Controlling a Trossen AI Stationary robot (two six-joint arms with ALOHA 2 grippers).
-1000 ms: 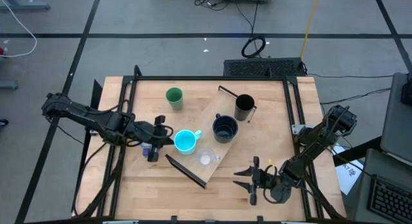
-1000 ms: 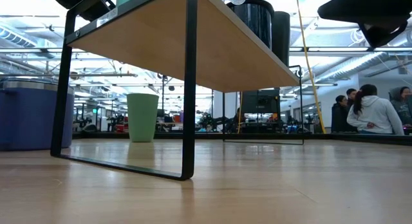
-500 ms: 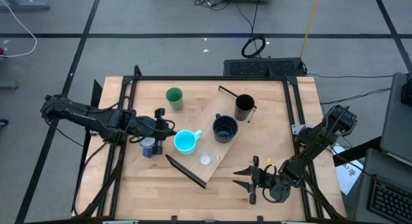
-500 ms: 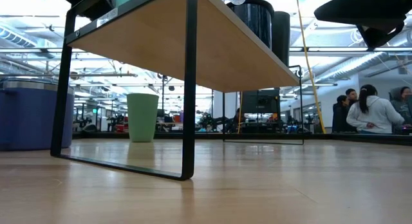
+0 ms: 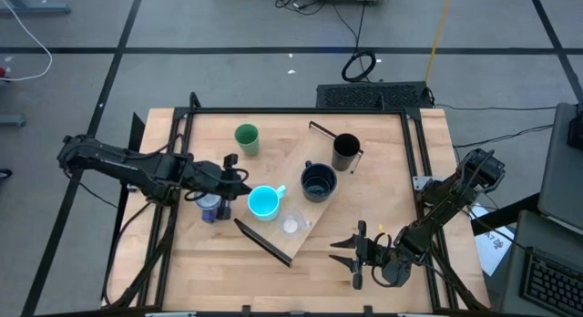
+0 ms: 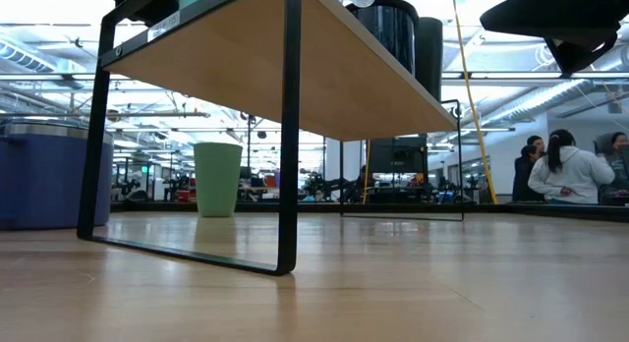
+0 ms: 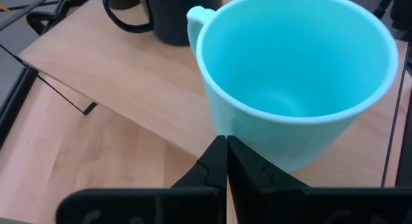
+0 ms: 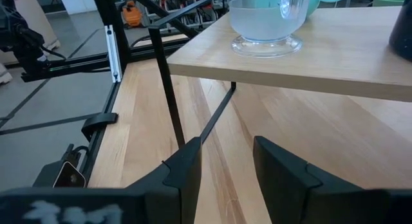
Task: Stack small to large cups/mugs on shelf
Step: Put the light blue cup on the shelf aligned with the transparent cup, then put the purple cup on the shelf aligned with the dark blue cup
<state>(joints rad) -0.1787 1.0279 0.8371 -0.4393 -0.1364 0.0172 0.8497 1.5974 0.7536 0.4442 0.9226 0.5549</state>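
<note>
Left gripper (image 5: 239, 190) fingers pressed together, holding nothing, tips right at the side of the cyan mug (image 5: 263, 201), which stands on the shelf (image 5: 293, 176). Blue-purple mug (image 5: 210, 208) sits on the table just under the left arm. On the shelf: wide black mug (image 5: 318, 182), tall black cup (image 5: 345, 151), tiny clear cup (image 5: 291, 225). Green tumbler (image 5: 246, 138) on the table beside the shelf. Right gripper (image 5: 357, 254) partly open, empty, near the table's front edge.
</note>
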